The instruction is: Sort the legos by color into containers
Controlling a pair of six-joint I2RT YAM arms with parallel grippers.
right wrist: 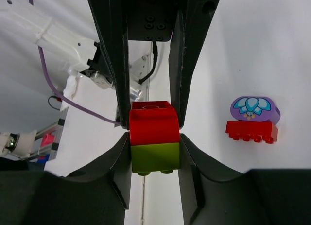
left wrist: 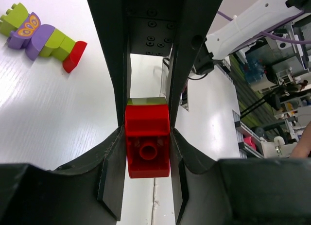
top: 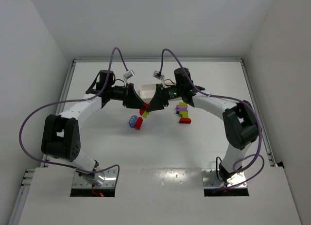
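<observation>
The left gripper (left wrist: 147,137) pinches the red brick (left wrist: 147,154), the right gripper (right wrist: 154,154) the yellow-green brick (right wrist: 155,158) stacked on it: light, stiff, slick plastic, probably best held by its flat sides.

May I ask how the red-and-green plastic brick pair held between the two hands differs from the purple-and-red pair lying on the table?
The red-and-green plastic brick pair is clamped by the left hand and the right hand; the purple-and-red plastic brick pair lies untouched on the white table. The held pair is plain; the lying pair's purple brick is rounded and carries a flower print. Both are two stacked bricks, one of them red.
</observation>
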